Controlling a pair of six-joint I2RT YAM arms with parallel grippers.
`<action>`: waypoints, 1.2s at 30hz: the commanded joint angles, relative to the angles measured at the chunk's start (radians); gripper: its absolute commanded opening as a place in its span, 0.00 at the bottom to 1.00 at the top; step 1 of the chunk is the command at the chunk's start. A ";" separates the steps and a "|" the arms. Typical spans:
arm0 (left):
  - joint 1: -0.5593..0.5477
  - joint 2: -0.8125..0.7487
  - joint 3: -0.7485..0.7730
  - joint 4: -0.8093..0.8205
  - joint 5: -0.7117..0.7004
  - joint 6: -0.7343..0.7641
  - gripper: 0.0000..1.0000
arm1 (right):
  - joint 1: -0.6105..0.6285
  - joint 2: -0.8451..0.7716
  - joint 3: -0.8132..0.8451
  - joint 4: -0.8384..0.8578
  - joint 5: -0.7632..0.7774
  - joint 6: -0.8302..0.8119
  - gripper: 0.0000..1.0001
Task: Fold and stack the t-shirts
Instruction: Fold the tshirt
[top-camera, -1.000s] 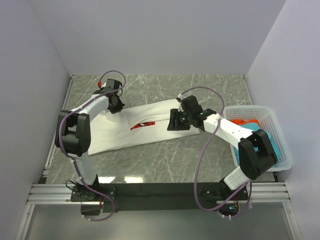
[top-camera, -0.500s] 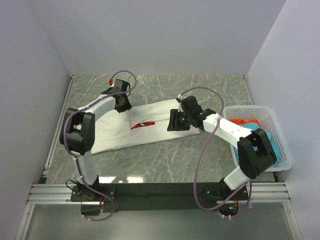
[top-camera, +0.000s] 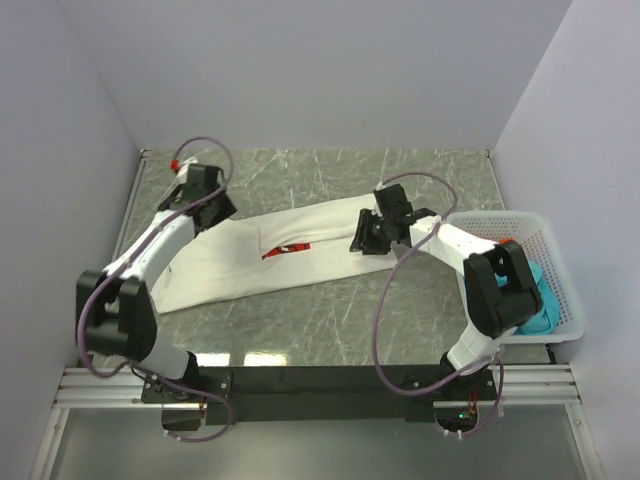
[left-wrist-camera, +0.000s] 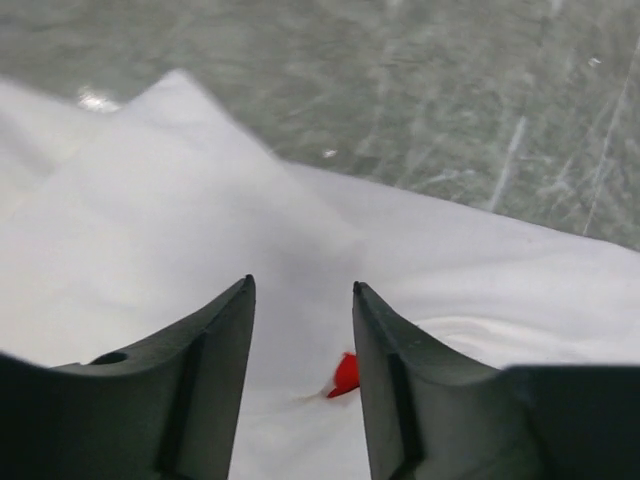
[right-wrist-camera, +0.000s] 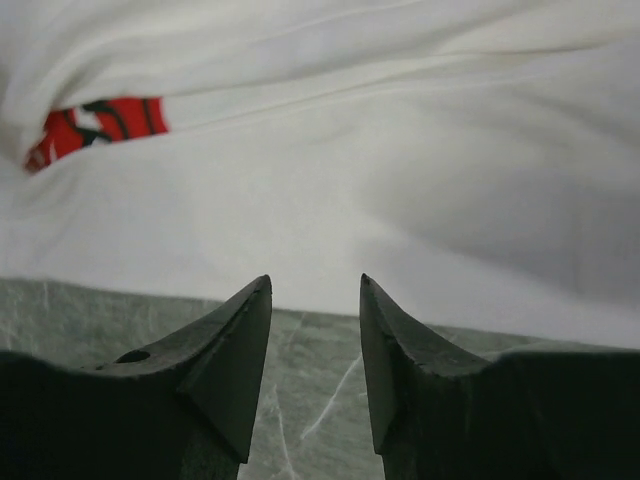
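Note:
A white t-shirt (top-camera: 232, 266) lies as a long folded band across the table, with a sliver of its red print (top-camera: 286, 249) showing at the fold. My left gripper (top-camera: 212, 211) hovers over the shirt's left end, open and empty. In the left wrist view white cloth (left-wrist-camera: 170, 200) and a red speck (left-wrist-camera: 345, 375) lie under the gripper (left-wrist-camera: 302, 290). My right gripper (top-camera: 366, 240) is at the shirt's right end, open and empty. Its tips (right-wrist-camera: 315, 282) stand over the near hem (right-wrist-camera: 350, 290), with the red print (right-wrist-camera: 95, 128) beyond. A teal t-shirt (top-camera: 541, 287) and a red-orange one (top-camera: 506, 243) lie in the basket.
A white mesh basket (top-camera: 566, 262) stands at the right edge of the table, partly covered by my right arm. Grey marble tabletop (top-camera: 320, 320) runs in front of the shirt. Walls close in on the left, back and right.
My left gripper has opened, let go of the white cloth and drawn back to the left. My right gripper has shifted right toward the shirt's end, its jaws a little narrower.

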 joint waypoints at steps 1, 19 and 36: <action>0.067 -0.117 -0.162 -0.030 -0.018 -0.073 0.48 | -0.071 0.057 0.063 -0.016 0.041 0.078 0.47; 0.365 -0.199 -0.532 0.004 0.113 -0.139 0.41 | -0.185 0.353 0.313 -0.147 0.199 0.233 0.45; 0.339 -0.174 -0.233 0.108 0.160 0.189 0.77 | -0.148 0.154 0.241 -0.091 0.201 0.098 0.45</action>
